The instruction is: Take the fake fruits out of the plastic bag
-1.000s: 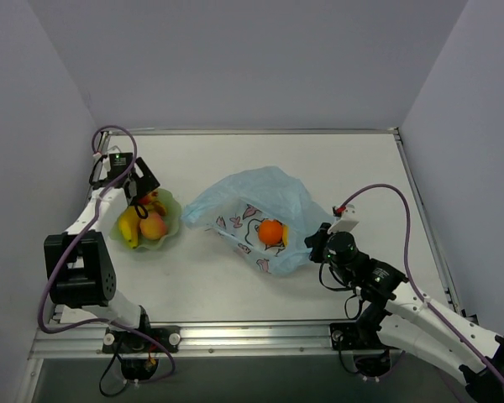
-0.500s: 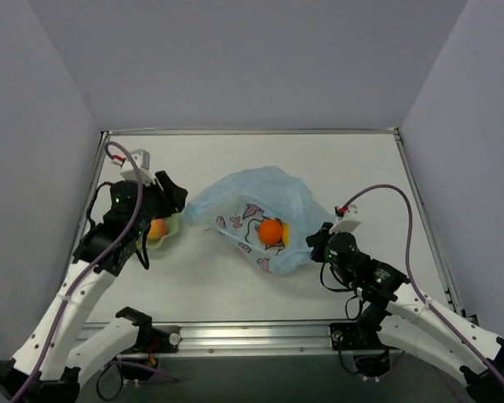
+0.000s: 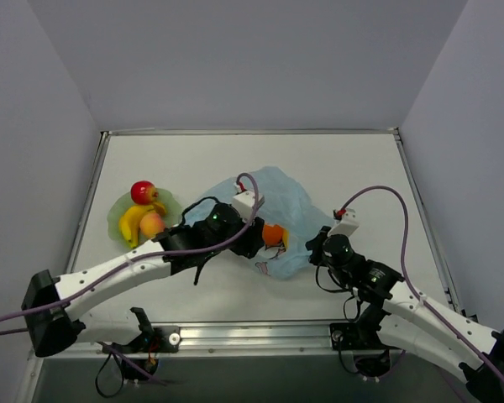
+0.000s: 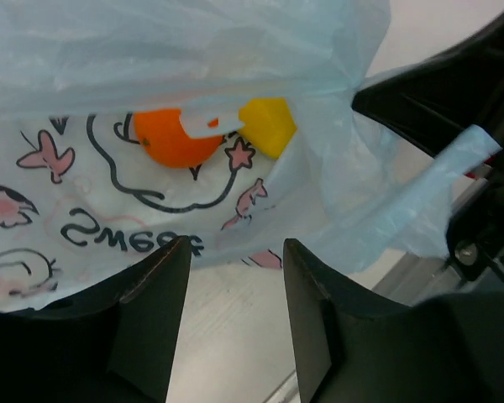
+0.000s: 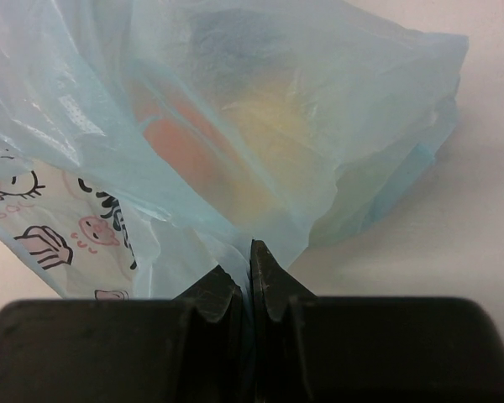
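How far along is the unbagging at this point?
Done: a red apple, banana and peach lie on the green plate. In hand: the right fingers pinch the plastic bag at its edge; the left fingers, apart and empty, hover by its printed side. Left: the orange and a yellow piece inside the bag.

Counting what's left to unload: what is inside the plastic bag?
An orange ball and a yellow piece show at the plastic bag's mouth; the crinkled film hides anything deeper.
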Robot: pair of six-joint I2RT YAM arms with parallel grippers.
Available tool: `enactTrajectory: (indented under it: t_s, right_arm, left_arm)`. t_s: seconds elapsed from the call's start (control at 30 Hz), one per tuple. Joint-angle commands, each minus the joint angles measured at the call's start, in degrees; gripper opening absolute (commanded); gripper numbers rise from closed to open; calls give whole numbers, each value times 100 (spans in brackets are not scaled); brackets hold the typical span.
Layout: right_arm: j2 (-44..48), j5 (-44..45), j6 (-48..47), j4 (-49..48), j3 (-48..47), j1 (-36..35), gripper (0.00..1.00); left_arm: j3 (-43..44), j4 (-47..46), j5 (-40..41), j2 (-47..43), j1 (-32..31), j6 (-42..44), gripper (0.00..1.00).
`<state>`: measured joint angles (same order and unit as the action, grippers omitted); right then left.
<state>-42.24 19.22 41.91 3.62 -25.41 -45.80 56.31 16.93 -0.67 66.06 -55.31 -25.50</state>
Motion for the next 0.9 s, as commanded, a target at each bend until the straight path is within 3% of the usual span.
enactTrajectory:
  t_s: [0.0,0.13,0.3,0.53,0.7,0.87]
  right_arm:
    - [189,213,273,77,132,-34,0]
    - [295,205,397,113,290,-52,0]
    - [181,275,353,122,230,-52,0]
    - [-74,266,274,122,168,-61,0]
    - [-39,257,265,122,177,-61,0]
    - [-13,257,212,122,150,-60,0]
  left_arm:
    - [512,-726,391,799,-6,694,46]
    - [600,-1147,269,1636,73,1011,48]
    - [635,-1692,155,2322,257,1073,74]
    - [1065,-2097,67,3078,503,1284,95]
    - [1250,-2360,-416,3536,714,1275,97]
    - [1479,-2238,-461,3870,811,1266,87]
